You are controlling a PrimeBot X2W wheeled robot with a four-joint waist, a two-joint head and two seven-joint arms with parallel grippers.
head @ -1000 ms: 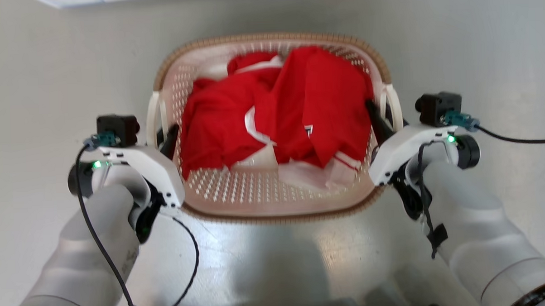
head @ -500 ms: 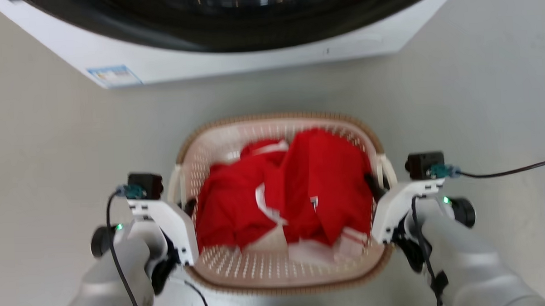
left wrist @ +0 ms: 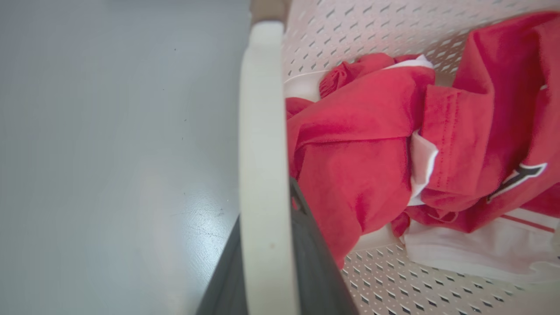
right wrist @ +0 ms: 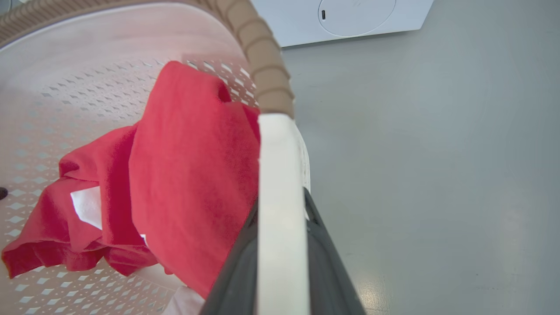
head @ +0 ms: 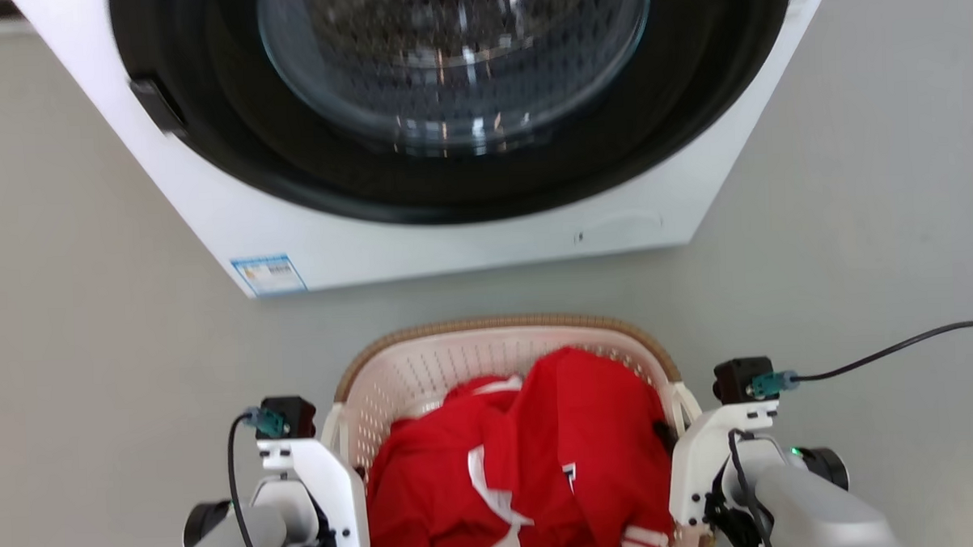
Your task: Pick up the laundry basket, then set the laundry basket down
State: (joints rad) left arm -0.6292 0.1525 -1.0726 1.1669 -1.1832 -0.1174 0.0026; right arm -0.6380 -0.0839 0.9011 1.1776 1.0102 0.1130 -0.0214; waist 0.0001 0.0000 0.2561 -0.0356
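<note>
Both the left tool (left wrist: 267, 205) and right tool (right wrist: 282, 201) clench laundry basket (head: 457, 363) handles (left wrist: 262, 109); bare floor (head: 93, 360) borders its rim (head: 504, 323).

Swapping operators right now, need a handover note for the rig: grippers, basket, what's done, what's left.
Grippers: left gripper shut on the left handle of the laundry basket; right gripper shut on the right handle.
Basket: between both arms, in front of the washing machine, red clothes inside.
Done: both handles gripped. The basket is off the floor.
Left: finish the lift if needed, set it down, release.
</note>
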